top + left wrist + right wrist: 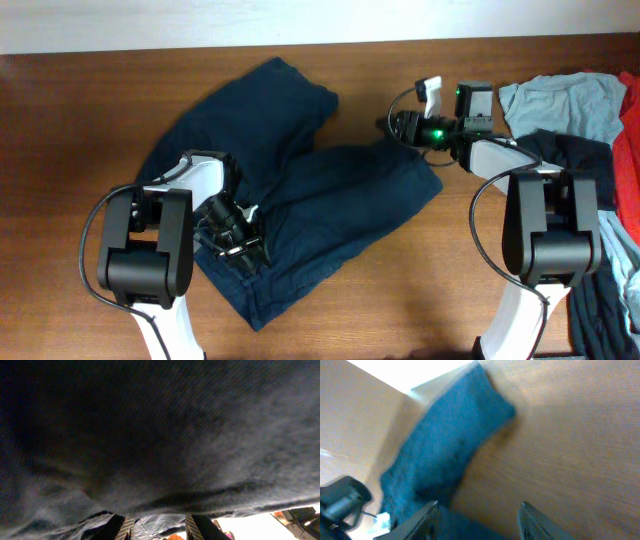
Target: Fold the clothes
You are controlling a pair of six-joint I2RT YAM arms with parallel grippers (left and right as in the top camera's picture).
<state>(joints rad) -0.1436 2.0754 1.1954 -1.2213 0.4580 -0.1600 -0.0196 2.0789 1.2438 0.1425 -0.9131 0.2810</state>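
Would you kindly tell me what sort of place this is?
Likely a robotics lab's laundry-folding station: a wooden table, navy shorts lying by the left gripper and right gripper, and a heap of other garments alongside.

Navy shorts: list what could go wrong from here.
1. The left pincer sits in the bunched shorts; its wrist view is filled with cloth, so it may catch extra layers.
2. The right pincer is open over bare table beside the cloth edge and may close on nothing.
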